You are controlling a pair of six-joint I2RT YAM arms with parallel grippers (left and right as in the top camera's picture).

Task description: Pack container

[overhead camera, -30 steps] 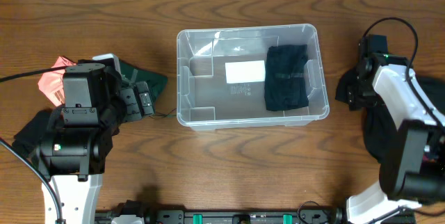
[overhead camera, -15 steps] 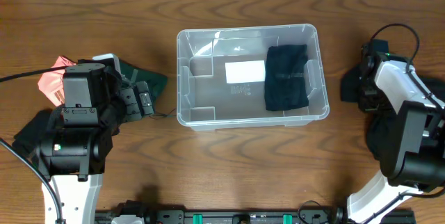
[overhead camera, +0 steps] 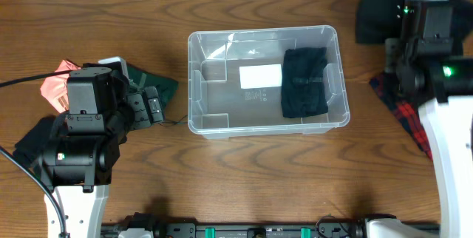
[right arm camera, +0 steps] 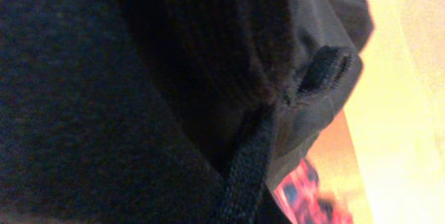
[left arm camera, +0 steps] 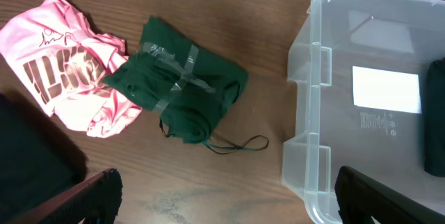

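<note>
The clear container (overhead camera: 222,53) stands mid-table with a white label (overhead camera: 260,75) on its base and a folded black garment (overhead camera: 304,83) in its right half. My right arm (overhead camera: 427,27) is raised at the far right, shut on a black garment (overhead camera: 378,7) that hangs from it. That cloth (right arm camera: 104,113) fills the right wrist view and hides the fingers. My left gripper (left arm camera: 226,186) is open over bare wood beside the container's left wall (left arm camera: 313,113), holding nothing. A taped green bundle (left arm camera: 181,85) and a pink shirt (left arm camera: 55,64) lie just beyond it.
A red plaid cloth (overhead camera: 403,112) lies on the table under the right arm. Another dark garment (overhead camera: 28,140) sits at the near left beside the left arm's base (overhead camera: 81,157). The green bundle's cord (left arm camera: 236,144) trails toward the container.
The right gripper closed on the black garment, rose and swung toward the far edge, lifting it off the pile and uncovering the red plaid cloth. The left arm has not moved.
</note>
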